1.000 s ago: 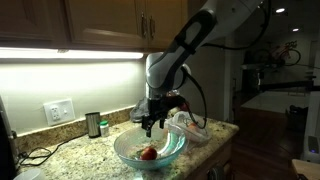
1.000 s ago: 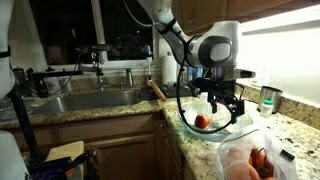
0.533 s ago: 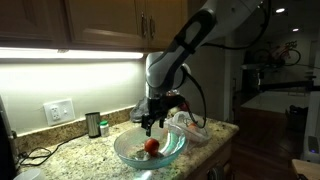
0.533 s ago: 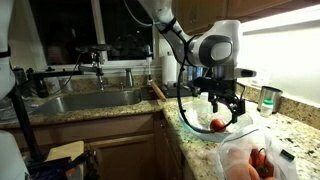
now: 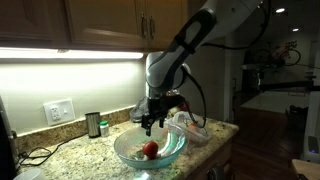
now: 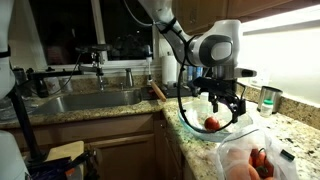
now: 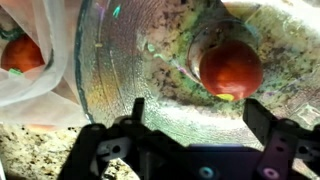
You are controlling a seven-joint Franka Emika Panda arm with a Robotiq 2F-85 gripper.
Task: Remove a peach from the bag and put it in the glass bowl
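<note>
A red-orange peach (image 5: 150,149) lies inside the wide glass bowl (image 5: 128,153) on the granite counter; it also shows in the other exterior view (image 6: 212,124) and in the wrist view (image 7: 231,68). My gripper (image 5: 152,124) hangs open and empty just above the bowl (image 6: 190,122), fingers spread, with the peach below and apart from them (image 7: 195,120). The crinkled whitish plastic bag (image 6: 250,158) with more red-orange fruit in it lies beside the bowl (image 7: 110,60); a corner of the bag shows at the wrist view's left edge (image 7: 20,60).
A small dark jar (image 5: 93,124) stands by the wall outlet (image 5: 60,110). A sink with faucet (image 6: 95,98) lies along the counter. Cabinets hang above. The counter's front edge runs close to the bowl and bag.
The peach has rolled a little inside the bowl and settled. The gripper stays open above it, hardly moving.
</note>
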